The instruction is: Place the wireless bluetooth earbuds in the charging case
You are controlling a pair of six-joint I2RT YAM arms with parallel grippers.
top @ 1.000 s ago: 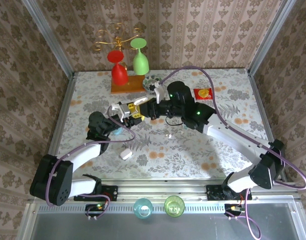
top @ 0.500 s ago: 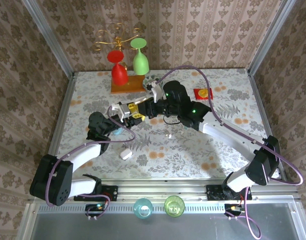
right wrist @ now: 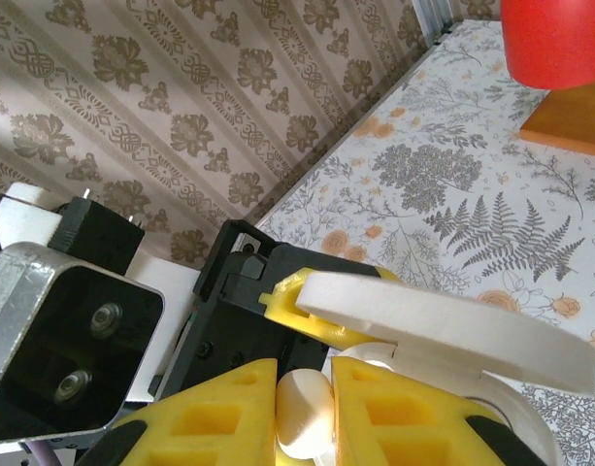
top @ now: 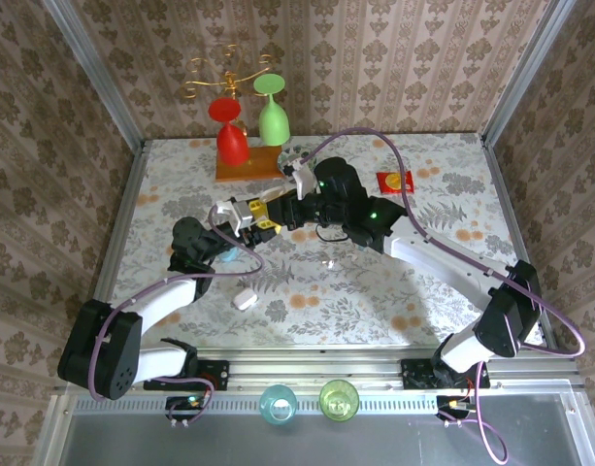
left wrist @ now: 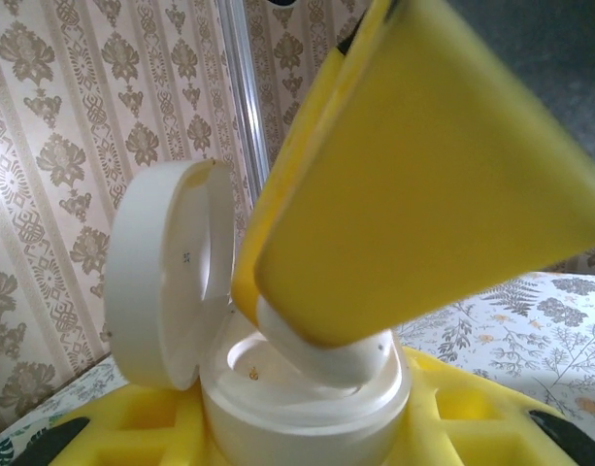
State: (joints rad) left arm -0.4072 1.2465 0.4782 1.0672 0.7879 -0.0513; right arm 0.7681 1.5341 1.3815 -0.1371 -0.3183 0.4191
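My left gripper (top: 235,213) holds the white charging case (left wrist: 307,408) above the table, shut on its base between yellow fingers (left wrist: 113,427). The case's round lid (left wrist: 171,277) stands open to the left. My right gripper (right wrist: 305,413) is shut on a whitish earbud (right wrist: 307,417). One of its yellow fingers (left wrist: 423,165) leans over the case from the right. The earbud (left wrist: 326,357) is pressed into the case's hollow, touching the inner rim. In the top view both grippers meet, the right gripper (top: 262,217) just right of the case (top: 241,210). A tiny whitish piece (top: 328,262) lies on the table.
A second white pebble-shaped case (top: 245,298) lies on the table near the left arm, with something light blue (top: 229,255) under that arm. At the back stands a wooden base (top: 247,167) with a red glass (top: 233,144) and a green glass (top: 274,121). A red packet (top: 394,182) lies to the right.
The right arm has edged left, bringing its gripper and the earbud closer onto the case. The left arm has held still.
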